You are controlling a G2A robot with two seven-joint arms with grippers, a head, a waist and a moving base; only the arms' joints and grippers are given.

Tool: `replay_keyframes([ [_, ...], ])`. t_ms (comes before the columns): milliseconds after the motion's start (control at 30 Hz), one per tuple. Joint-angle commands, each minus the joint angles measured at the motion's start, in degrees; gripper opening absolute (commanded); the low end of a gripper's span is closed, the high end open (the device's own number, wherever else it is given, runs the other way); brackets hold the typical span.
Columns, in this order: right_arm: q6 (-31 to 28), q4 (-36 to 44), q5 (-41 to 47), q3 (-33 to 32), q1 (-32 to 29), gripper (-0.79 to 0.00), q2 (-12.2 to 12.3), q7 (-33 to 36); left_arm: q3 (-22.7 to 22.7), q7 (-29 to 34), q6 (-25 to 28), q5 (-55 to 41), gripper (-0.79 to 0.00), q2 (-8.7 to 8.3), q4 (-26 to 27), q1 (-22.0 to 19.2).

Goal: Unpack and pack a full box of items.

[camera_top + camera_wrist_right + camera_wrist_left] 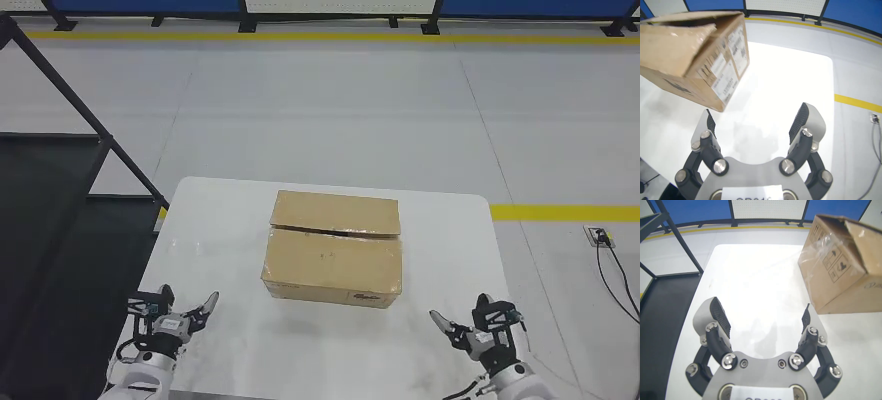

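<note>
I've got the box (pixel 333 262) sitting mid-bench (pixel 222 238), its long axis running side to side. The top flaps are folded down, and the seam follows that axis with a thin gap. My left claw (pixel 188 302) hovers at the near left corner and my right claw (pixel 460 314) at the near right. Both point toward the far edge, spread wide and holding nothing.

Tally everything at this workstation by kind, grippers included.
cardboard box: 1
table: 1
black rack: 1
grippers: 2, the left gripper and the right gripper, both open and empty
Total: 5
</note>
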State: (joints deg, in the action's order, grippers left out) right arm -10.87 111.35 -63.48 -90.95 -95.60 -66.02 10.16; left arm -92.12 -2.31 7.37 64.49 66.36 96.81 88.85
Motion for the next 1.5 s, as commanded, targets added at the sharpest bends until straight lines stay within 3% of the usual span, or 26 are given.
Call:
replay_keyframes([
  [0, -1.6, 2.0, 4.9, -0.4, 0.9, 0.000, 0.0, 3.3, -0.4, 0.4, 1.7, -2.1, 0.000, -0.02, -0.4, -1.7],
  [133, -2.3, 5.2, 17.9, -0.4, 3.5, 0.000, -0.1, 11.4, -1.6, 1.5, 2.9, -3.4, 0.000, -0.14, -0.4, -2.9],
  [500, -2.3, 5.2, 17.9, -0.4, 3.5, 0.000, -0.1, 11.4, -1.4, 1.5, 3.5, -3.1, 0.000, -0.16, -0.3, -2.8],
  [567, -5.8, 4.1, 23.2, 0.0, 4.1, 0.000, -0.1, 12.4, -0.8, 1.1, 3.3, -2.4, 0.000, -0.08, -0.3, -3.0],
  [767, -9.0, -2.9, 38.8, 1.6, 12.9, 0.000, 0.1, 21.4, 3.6, 2.7, -1.3, -5.6, 0.000, 0.85, -2.6, -8.6],
  [933, -6.3, -9.9, 55.7, 3.0, 20.4, 0.000, -0.3, 25.3, 6.7, 3.9, -2.7, -3.5, 0.000, 1.29, -7.0, -13.2],
  [1267, -6.8, -10.0, 55.7, 3.6, 20.3, 0.000, -0.3, 25.0, 7.0, 4.3, -2.7, -3.2, 0.000, 1.31, -7.2, -13.3],
  [1467, -7.8, -15.7, 58.9, 5.2, 24.9, 0.000, -0.4, 26.1, 9.6, 6.8, -1.3, -1.6, 0.000, 1.58, -7.9, -15.8],
])
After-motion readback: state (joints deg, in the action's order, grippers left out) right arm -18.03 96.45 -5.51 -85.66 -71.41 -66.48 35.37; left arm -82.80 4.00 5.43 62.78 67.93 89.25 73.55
